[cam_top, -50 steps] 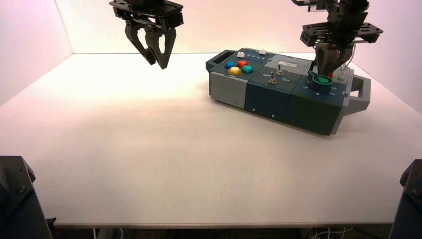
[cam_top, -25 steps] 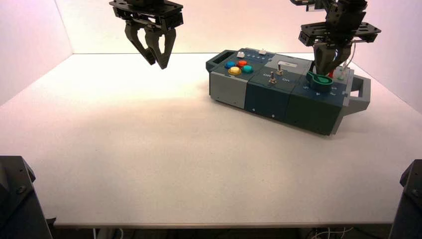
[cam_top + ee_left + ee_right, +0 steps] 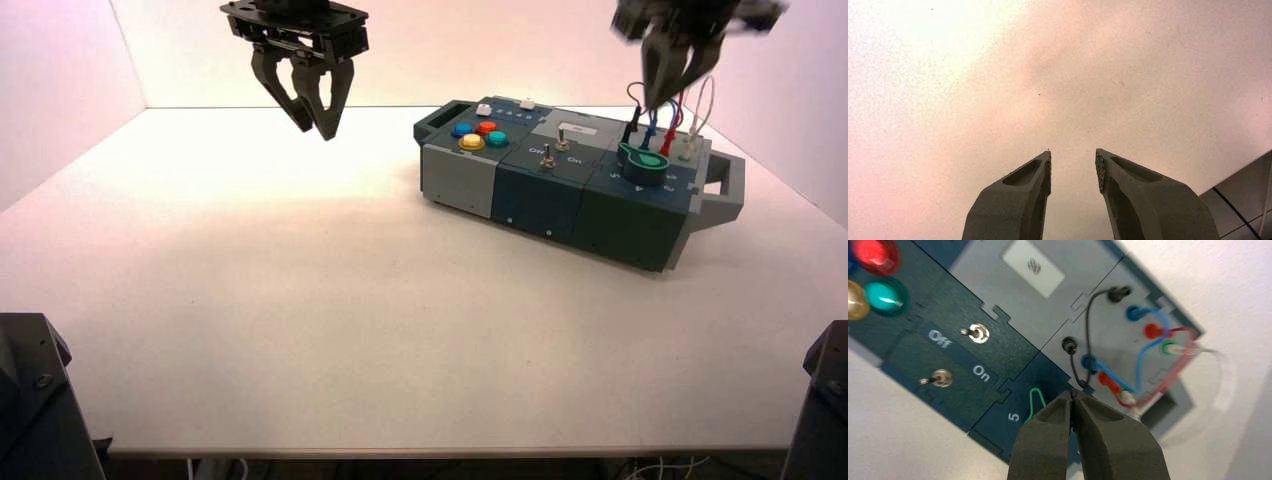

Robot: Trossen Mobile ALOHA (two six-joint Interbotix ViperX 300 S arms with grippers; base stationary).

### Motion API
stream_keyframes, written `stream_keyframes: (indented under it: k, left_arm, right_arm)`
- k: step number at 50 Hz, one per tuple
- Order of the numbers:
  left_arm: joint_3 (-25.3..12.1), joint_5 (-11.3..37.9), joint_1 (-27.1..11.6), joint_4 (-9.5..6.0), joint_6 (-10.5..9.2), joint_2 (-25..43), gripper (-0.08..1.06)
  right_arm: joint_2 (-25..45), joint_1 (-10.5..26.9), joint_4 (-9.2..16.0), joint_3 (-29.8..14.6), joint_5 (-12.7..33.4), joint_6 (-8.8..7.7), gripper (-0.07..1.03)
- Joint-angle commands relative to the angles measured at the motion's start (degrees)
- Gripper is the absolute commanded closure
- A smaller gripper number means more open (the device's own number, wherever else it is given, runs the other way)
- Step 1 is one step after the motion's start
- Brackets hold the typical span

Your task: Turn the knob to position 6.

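The knob (image 3: 644, 165) is borne by the box (image 3: 540, 195), at six o'clock from the right gripper's (image 3: 653, 106) closed jaws; left gripper (image 3: 317, 132), jaws open, held at box's ten o'clock.

A robot test bench, most likely in a lab
A pale counter (image 3: 400, 330) sits before plain light walls (image 3: 480, 50), with a robot arm reaching in at either side, the left one (image 3: 295, 30) and the right one (image 3: 690, 25), and between them a box (image 3: 560, 185) fitted with coloured push buttons (image 3: 471, 142), metal toggle switches (image 3: 547, 161) marked Off and On, a teal-green rotary knob (image 3: 643, 165) and plugged wires (image 3: 673, 120) (hardly kitchenware). Loose cables (image 3: 665, 467) show below the counter's near edge, and nothing homely or shop-like breaks up the bare setting.
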Motion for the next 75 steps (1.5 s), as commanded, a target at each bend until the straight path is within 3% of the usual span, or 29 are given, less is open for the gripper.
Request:
stream_keyframes:
  k: [1,14,18,22,25,26,29,44,52,65,75]
  left_arm:
    - [-1.85,-0.18,-0.44,0.0,0.18,-0.7,0.49]
    - [-1.93,-0.09,-0.44,0.0,0.18,-0.79,0.49]
    - [-2.02,-0.09,-0.44,0.09,0.26,-0.79,0.49]
    - [-2.02,-0.09,-0.44,0.09,0.18,-0.88,0.49]
    - [-2.11,-0.18,-0.44,0.18,0.18,-1.23,0.5]
    - [-2.11,-0.18,-0.44,0.18,0.18,-1.32,0.5]
    - [-2.2,-0.35,-0.44,0.18,0.18,-1.85,0.5]
    - [-1.05,-2.9,1.93,0.26,0.18,-6.59,0.5]
    - [0.53,-5.71,3.08,0.26,0.09,-9.32,0.5]
    - [0.97,-5.71,3.08,0.35,0.18,-9.32,0.51]
    - [0.97,-5.8,3.08,0.44,0.18,-10.37,0.53]
  right_arm:
    - [-7.21,0.62,-0.09,-0.53,0.44,-0.7,0.99]
    - [-22.5,1.05,0.0,6.24,0.18,-2.81,0.97]
    - [-27.6,1.58,0.26,9.05,-0.09,-2.81,0.89]
    - [-32.43,2.29,0.79,11.51,-0.7,-2.46,0.66]
    - [-35.6,2.55,1.85,13.36,-1.76,-2.29,0.4]
    - [-37.44,2.64,2.55,14.68,-2.37,-2.29,0.25]
    - [-40.25,2.72,3.25,16.61,-3.43,-2.29,0.09]
    - [-50.89,4.48,5.1,26.02,-6.68,-1.93,0.08]
    - [-52.56,6.06,5.45,26.72,-7.73,-1.67,0.09]
    - [-51.5,9.58,5.45,27.07,-8.53,-1.32,0.1]
    - [-51.59,10.11,5.45,27.16,-8.7,-1.32,0.1]
